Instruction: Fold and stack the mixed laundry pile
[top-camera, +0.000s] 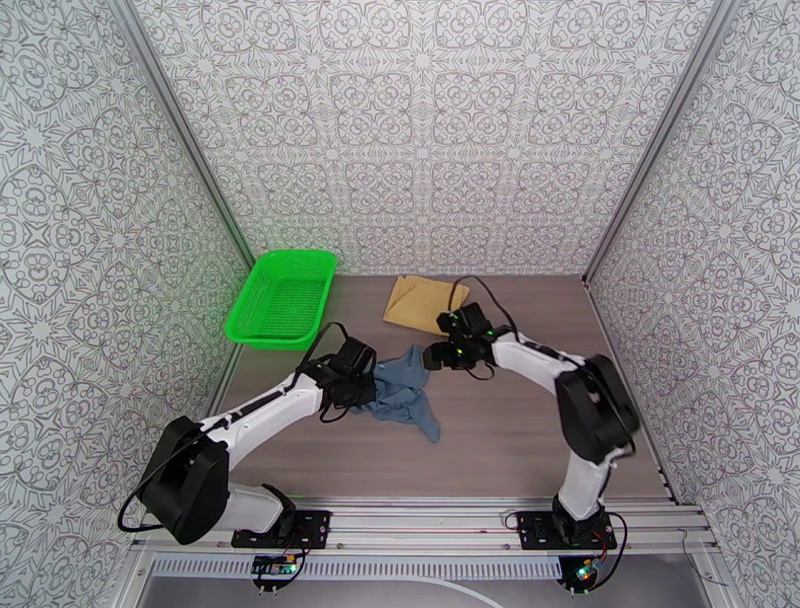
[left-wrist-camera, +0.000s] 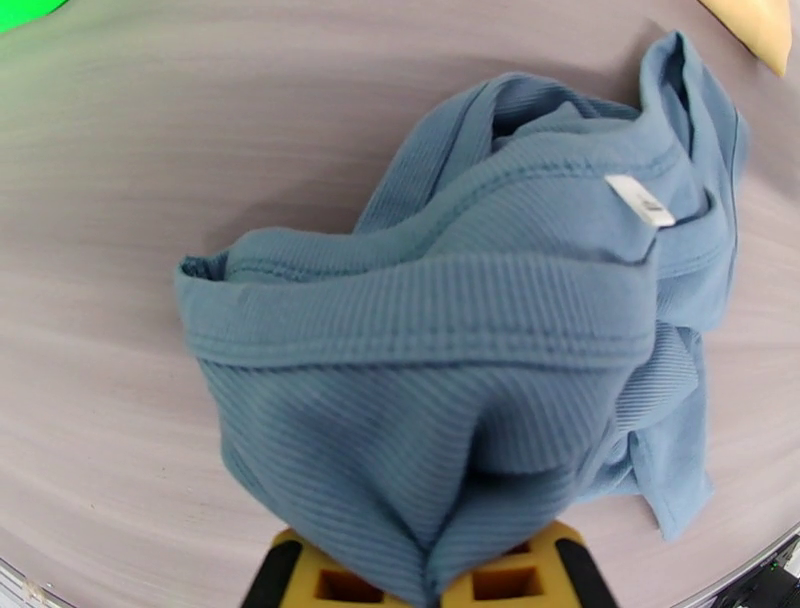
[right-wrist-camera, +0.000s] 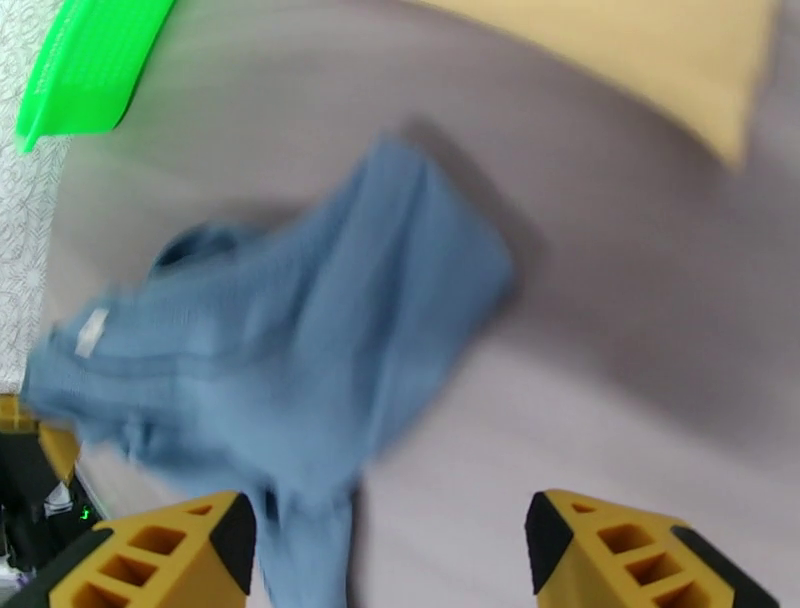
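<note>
Your left gripper is clamped on the bunched tank top mid-table, its tail pointing toward the near edge. The white label is unreadable. Your right gripper stands with jaws apart. The mustard cloth lies behind.

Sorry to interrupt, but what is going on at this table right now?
The two arms are working on laundry. The left pincer is shut on a bunched fold of the blue-grey tank top, which lies crumpled in the middle of the table. The right pincer hovers open just over the top's other side, gripping nothing. The mustard cloth lies flat at the back, and the green basket sits at the back left. Nothing is stacked yet.
</note>
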